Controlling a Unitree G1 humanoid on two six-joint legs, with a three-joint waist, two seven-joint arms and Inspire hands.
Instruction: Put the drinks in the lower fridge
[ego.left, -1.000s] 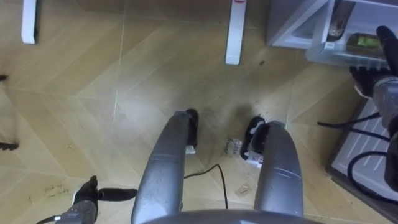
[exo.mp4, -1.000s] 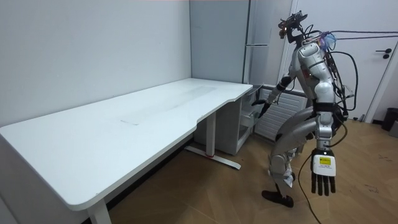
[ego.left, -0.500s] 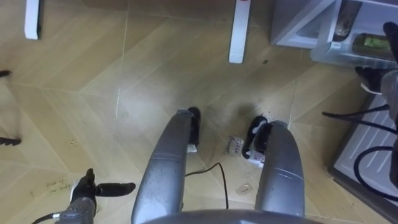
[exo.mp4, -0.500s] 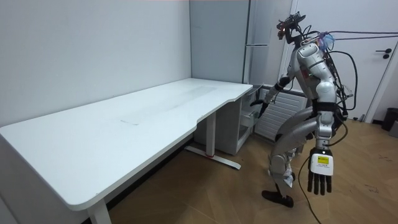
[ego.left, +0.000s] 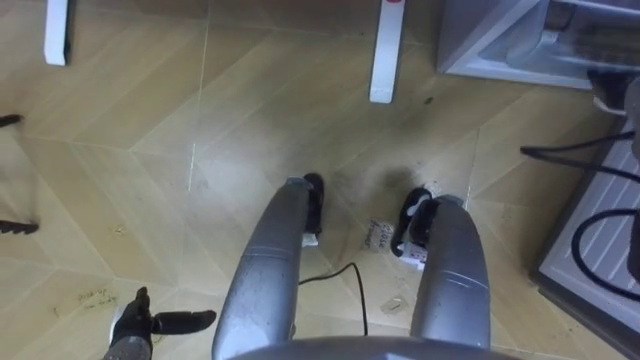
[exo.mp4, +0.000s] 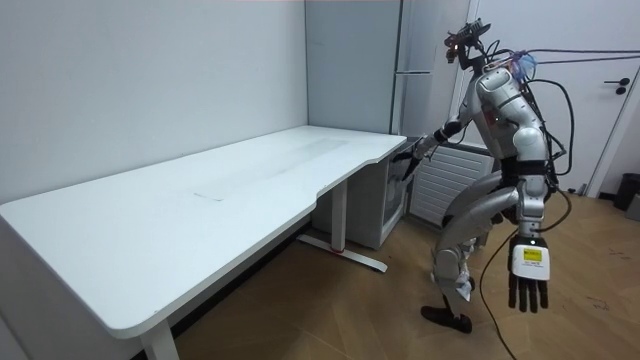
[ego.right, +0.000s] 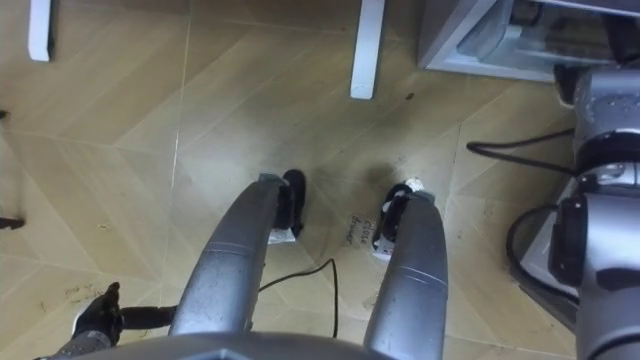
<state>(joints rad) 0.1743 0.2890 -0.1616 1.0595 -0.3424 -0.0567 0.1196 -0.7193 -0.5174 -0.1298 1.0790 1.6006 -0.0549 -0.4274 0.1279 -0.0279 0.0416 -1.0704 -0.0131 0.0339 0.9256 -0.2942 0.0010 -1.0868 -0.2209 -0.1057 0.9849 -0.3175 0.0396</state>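
Wooden floor (ego.left: 250, 120) of slanted planks lies under the robot, which stands upright at the end of the long white desk (exo.mp4: 200, 200). It faces the tall grey fridge (exo.mp4: 382, 205), which sits just beside the desk's leg. The right arm is stretched forward and the right hand (exo.mp4: 409, 160) is at the lower front of the fridge; whether its fingers are wide or closed on something I cannot tell. The left hand (ego.left: 140, 325) hangs at the robot's side, well apart from the fridge, with fingers straight and holding nothing. Seen from the head, the fridge looks open, but its inside is blurred, so I cannot tell where the drinks are.
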